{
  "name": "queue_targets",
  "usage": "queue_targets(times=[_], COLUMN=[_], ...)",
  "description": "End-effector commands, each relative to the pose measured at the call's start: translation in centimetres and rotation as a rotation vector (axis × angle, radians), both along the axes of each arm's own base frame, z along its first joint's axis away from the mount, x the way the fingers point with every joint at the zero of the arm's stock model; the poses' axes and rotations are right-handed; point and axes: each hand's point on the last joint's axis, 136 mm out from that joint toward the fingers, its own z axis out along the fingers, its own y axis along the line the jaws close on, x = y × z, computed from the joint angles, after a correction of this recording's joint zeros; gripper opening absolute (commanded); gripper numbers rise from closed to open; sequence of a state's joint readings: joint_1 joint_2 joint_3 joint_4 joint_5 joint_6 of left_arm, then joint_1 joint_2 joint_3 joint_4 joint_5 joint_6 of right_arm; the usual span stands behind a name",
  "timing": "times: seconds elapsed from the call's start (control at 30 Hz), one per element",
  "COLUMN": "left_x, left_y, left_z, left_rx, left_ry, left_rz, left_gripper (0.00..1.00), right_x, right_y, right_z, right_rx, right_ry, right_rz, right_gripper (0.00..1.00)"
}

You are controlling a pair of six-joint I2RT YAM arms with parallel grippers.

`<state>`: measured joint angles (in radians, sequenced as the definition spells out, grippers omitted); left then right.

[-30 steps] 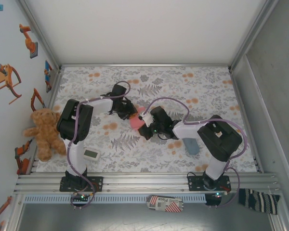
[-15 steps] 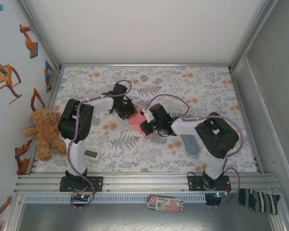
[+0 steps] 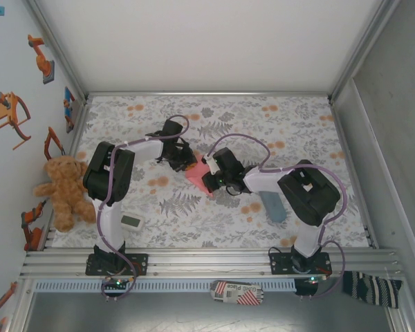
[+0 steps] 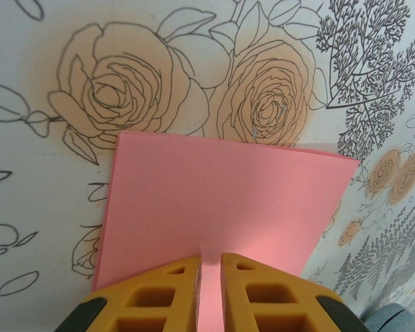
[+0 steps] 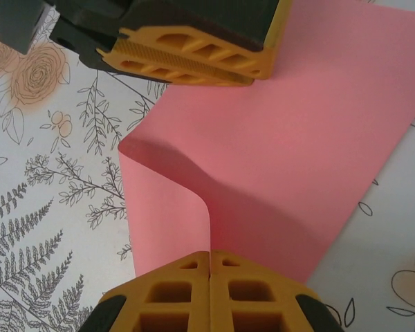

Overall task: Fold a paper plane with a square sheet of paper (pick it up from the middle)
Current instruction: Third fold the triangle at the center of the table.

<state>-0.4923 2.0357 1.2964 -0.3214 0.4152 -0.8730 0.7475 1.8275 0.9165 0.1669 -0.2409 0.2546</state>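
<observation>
Where the arm bases bolt to the near rail, a red-and-white striped packet (image 3: 238,292) lies in front of it; its lettering is too small to read reliably. A striped sock (image 3: 372,287) lies to the right. On the floral counter (image 3: 297,117), a small white device with a display (image 3: 131,221) sits near the left base and a grey-blue pouch (image 3: 273,206) lies under the right arm. A teddy bear (image 3: 64,190) sits beside the counter's left edge. At centre lies the square sheet of paper (image 4: 221,200), one edge curled up. The right gripper (image 5: 209,259), fingers pressed together, pinches that curled edge. The left gripper (image 4: 209,266), fingers nearly closed, rests on the flat part of the sheet.
</observation>
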Motion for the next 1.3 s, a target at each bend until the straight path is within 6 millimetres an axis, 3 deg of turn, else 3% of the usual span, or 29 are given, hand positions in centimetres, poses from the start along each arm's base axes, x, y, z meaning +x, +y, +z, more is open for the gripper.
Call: queue_targets(times=[0.0, 0.6, 0.77, 0.97, 1.07, 1.27], left_x=[-1.5, -1.2, -0.7, 1.2, 1.6, 0.7], left_y=[0.5, 0.3, 0.1, 0.3, 1.3, 1.1], left_z=[-2.1, -1.5, -0.3, 2.9, 2.1, -0.2], left_rx=[0.055, 0.045, 0.025, -0.028, 0.006, 0.026], left_ry=[0.067, 0.052, 0.030, -0.052, -0.040, 0.016], left_rz=[-0.031, -0.033, -0.031, -0.010, 0.003, -0.017], left_gripper=[0.17, 0.17, 0.17, 0.24, 0.25, 0.21], right_x=[0.8, 0.2, 0.2, 0.2, 0.3, 0.5], right_y=[-0.3, -0.2, -0.3, -0.5, -0.3, -0.1], right_z=[-0.2, -1.4, -1.6, -1.7, -1.4, -0.4], right_rx=[-0.023, -0.032, -0.039, -0.036, -0.023, 0.009], right_ry=[-0.001, 0.058, 0.067, 0.074, 0.072, 0.069], right_rz=[-0.029, -0.019, -0.024, -0.028, -0.025, -0.030], right_gripper=[0.00, 0.00, 0.00, 0.00, 0.00, 0.00])
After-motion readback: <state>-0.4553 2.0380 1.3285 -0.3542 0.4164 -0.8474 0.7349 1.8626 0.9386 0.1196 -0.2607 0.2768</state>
